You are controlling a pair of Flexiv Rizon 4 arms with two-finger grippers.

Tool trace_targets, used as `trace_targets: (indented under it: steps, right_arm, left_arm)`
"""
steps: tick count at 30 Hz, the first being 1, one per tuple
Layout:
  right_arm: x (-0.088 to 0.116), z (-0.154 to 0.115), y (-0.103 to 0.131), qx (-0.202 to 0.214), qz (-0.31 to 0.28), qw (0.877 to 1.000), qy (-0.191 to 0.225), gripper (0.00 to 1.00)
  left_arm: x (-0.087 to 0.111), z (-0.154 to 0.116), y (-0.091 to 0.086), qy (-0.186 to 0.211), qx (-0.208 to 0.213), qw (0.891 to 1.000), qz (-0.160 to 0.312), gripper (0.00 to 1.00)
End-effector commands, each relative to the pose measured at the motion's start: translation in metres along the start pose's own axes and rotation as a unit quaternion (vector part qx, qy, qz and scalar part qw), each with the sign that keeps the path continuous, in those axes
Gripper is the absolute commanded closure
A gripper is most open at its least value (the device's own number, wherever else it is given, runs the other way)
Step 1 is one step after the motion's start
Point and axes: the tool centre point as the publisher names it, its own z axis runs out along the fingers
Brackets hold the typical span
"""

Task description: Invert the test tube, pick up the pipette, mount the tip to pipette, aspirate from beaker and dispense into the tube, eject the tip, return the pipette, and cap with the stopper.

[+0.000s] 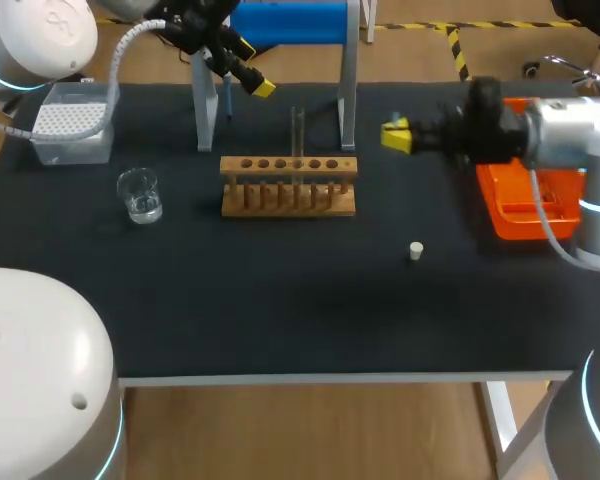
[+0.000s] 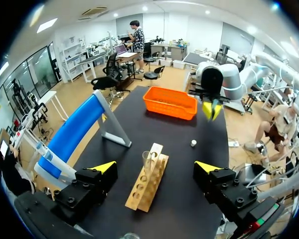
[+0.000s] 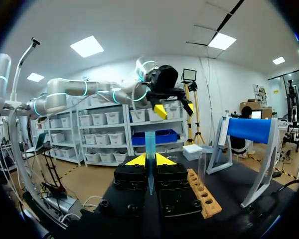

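Now | my left pincer fingers wide apart, wooden rack ahead | my right pincer clamped on blue pipette tip | test tube upright in rack

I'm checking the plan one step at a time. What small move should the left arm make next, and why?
Probably shift the left gripper sideways to the pipette on the blue stand and close on it. Its fingers are open and empty, the pipette has not been picked up, and the right gripper is shut on a blue tip that needs a pipette to mount on.
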Motion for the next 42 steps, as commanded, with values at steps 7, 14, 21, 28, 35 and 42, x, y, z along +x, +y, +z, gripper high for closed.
trace_targets:
  steps: [7, 14, 21, 28, 35, 42]
  right_arm:
    - [0.025, -0.087, -0.021, -0.007, -0.011, 0.999, 0.038, 1.00]
    - [0.031, -0.101, -0.032, 0.007, -0.012, 0.999, 0.048, 1.00]
    - [0.039, -0.105, -0.041, 0.011, -0.012, 0.999, 0.049, 1.00]
    - [0.044, -0.106, -0.044, 0.001, -0.015, 0.999, 0.039, 1.00]
    - [0.048, -0.105, -0.047, -0.001, -0.021, 0.999, 0.027, 1.00]
    - [0.050, -0.104, -0.048, 0.003, -0.014, 0.999, 0.033, 1.00]
  left_arm:
    - [0.000, -0.001, -0.001, 0.001, -0.003, 1.000, -0.001, 0.00]
    - [0.000, -0.001, -0.001, 0.001, -0.003, 1.000, -0.001, 0.00]
    - [0.000, -0.001, -0.001, 0.001, -0.003, 1.000, -0.001, 0.00]
    - [0.000, -0.001, -0.001, 0.001, -0.003, 1.000, -0.001, 0.00]
    - [0.000, -0.001, -0.001, 0.001, -0.003, 1.000, -0.001, 0.00]
    - [0.000, -0.001, -0.001, 0.001, -0.003, 1.000, -0.001, 0.00]
